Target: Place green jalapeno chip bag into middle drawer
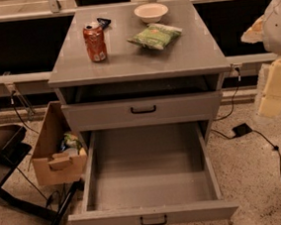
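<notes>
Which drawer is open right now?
The middle drawer, lower of the two handled ones, is pulled out; the upper drawer is shut. The gripper hangs at right.

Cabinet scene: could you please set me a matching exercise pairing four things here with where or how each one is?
Things:
1. chip bag
2. soda can
3. middle drawer
4. gripper

Places or states:
A. pulled open
B. at the right edge of the view, off the cabinet
C. upright on the left of the cabinet top
D. lying flat in front of the bowl

Pairs: 1-D, 2-C, 3-A, 4-B
</notes>
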Robot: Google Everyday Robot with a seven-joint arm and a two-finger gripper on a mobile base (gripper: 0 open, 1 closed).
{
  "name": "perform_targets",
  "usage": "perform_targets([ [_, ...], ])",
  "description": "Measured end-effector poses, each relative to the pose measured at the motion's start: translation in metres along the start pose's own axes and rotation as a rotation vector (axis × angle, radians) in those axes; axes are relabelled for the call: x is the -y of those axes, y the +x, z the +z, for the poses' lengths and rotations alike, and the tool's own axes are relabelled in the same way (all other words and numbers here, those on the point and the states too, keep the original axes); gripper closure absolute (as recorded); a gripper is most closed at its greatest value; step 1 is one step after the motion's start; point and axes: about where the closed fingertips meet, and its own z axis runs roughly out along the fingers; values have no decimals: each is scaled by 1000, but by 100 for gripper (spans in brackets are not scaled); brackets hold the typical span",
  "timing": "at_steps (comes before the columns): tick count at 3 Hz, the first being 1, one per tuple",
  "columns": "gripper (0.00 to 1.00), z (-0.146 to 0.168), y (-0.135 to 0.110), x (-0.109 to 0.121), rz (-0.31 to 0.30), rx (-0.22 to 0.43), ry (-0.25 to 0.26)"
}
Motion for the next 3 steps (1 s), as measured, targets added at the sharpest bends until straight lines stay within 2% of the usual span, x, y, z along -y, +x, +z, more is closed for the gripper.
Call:
perform_targets([
  [1, 0, 0, 0, 0, 0, 0, 0],
  [2, 0, 1, 1, 4, 39, 21, 49],
  [3, 0, 12, 14, 1, 110, 64, 135],
])
